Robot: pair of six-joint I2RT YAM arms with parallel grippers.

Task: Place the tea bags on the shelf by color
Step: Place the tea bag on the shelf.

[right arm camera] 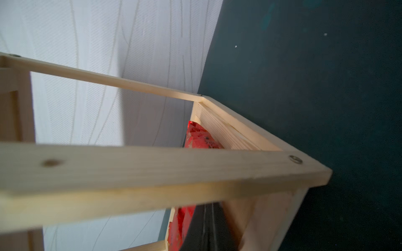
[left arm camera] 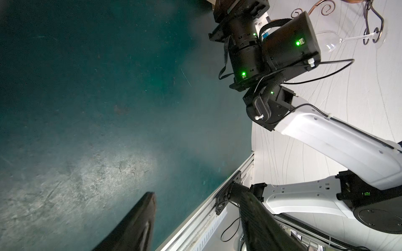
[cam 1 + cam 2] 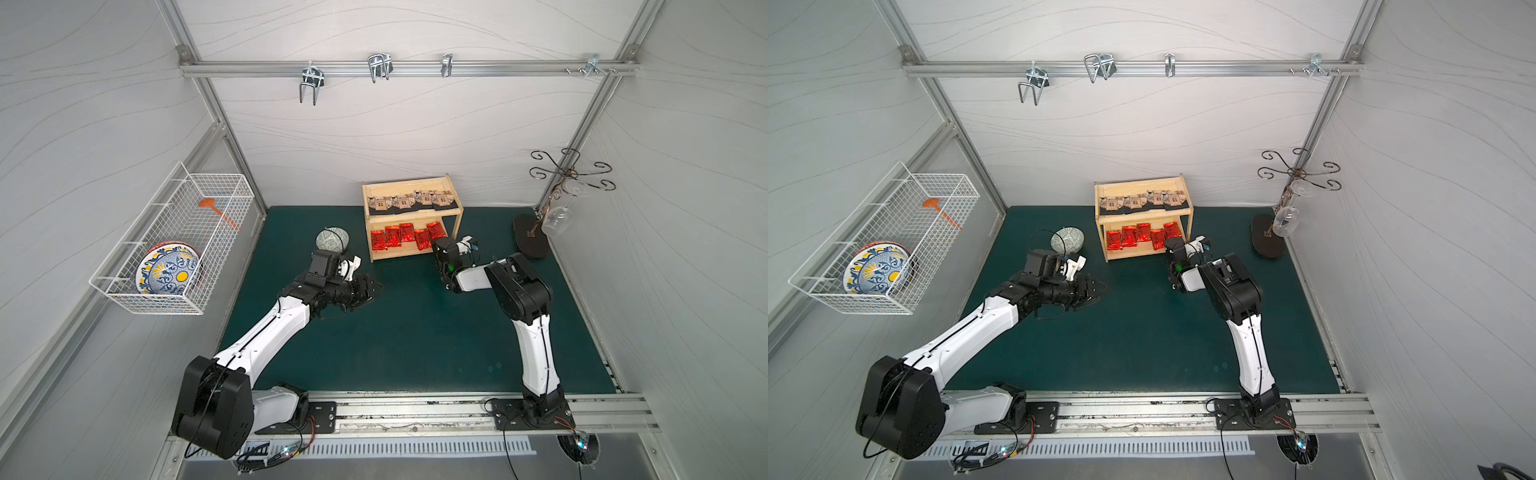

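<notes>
Right claw [image 3: 438, 243], closed, whether on a bag unclear, sits at the lower tier of the shelf [image 3: 415, 214] beside five red bags [image 3: 392, 237]; four beige bags [image 3: 401, 201] lie on the tier above. Left claw [image 3: 372, 293] gapes empty, well apart.

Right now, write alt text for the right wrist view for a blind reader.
Close-up of the light wooden shelf: its rails cross the frame, with a red tea bag tucked in a corner of the lower tier. White wall and dark green mat lie behind.
</notes>
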